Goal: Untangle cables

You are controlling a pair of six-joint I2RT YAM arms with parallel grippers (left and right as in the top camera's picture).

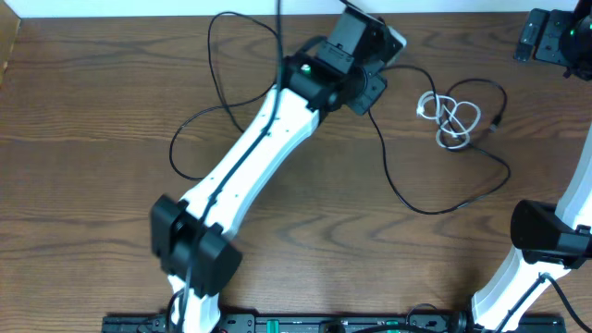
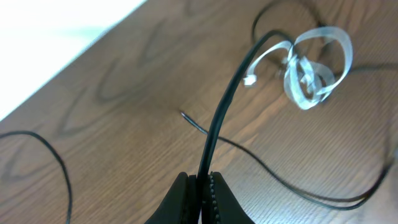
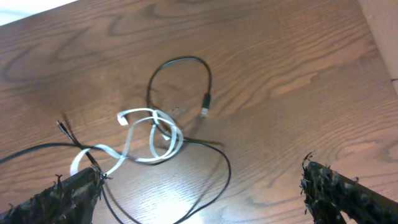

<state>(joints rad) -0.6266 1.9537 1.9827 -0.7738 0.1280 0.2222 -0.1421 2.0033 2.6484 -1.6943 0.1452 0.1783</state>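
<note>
Left hand point(image 2: 204, 179) is pinched shut on a black cable point(image 2: 219, 115), which arches up off the desk point(image 2: 124, 124). Past it the white cable point(image 2: 314, 71) lies coiled, with black cable running across it. Right hand point(image 3: 199, 186) stands wide open, empty. Farther left, a black loop point(image 1: 173, 146) rests on the wood.

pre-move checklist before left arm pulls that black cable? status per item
1. Left gripper clamped on thin black cable: ok.
2. Right gripper open, holding nothing: ok.
3. Looped flat white cable free of black cabling: not ok, a black cord runs into its loops.
4. Black plug end lying loose on the wooden table: ok.
5. Whether that cord is the clamped cable: cannot tell.
</note>
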